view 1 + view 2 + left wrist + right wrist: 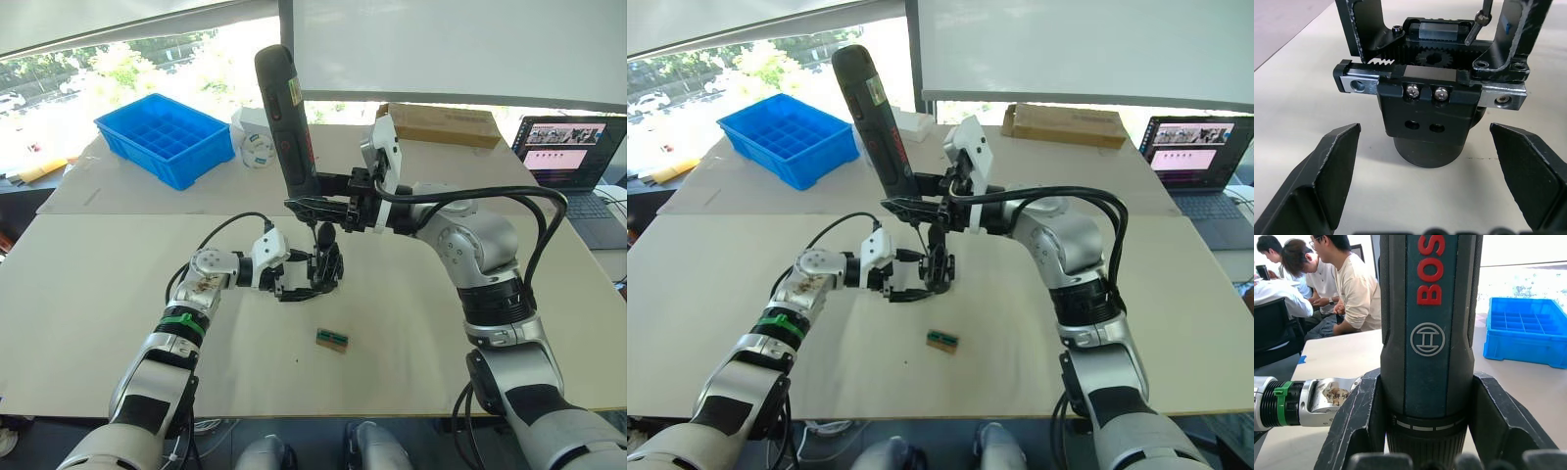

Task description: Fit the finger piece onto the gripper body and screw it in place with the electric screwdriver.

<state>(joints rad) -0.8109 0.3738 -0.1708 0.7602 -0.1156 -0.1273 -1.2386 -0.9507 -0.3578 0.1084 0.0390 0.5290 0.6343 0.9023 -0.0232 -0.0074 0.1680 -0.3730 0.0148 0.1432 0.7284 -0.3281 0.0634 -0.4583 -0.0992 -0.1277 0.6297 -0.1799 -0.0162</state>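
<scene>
The gripper body (pixel 1425 117) stands on its round base on the table, also seen from above as the gripper body (pixel 328 266). My left gripper (pixel 304 276) is open, with its fingers (pixel 1322 171) on either side of the base and apart from it. A black finger piece (pixel 1515 34) stands upright on the body's toothed rail. My right gripper (pixel 315 201) is shut on the electric screwdriver (pixel 284 108), held nearly upright over the body. The bit tip (pixel 1481 18) hangs just beside the finger piece.
A small green block (pixel 332 340) lies on the table in front of the body. A blue bin (pixel 162 137), a cardboard box (pixel 441 122) and a laptop (pixel 568 147) sit on the far table. People (pixel 1347 284) sit at another table.
</scene>
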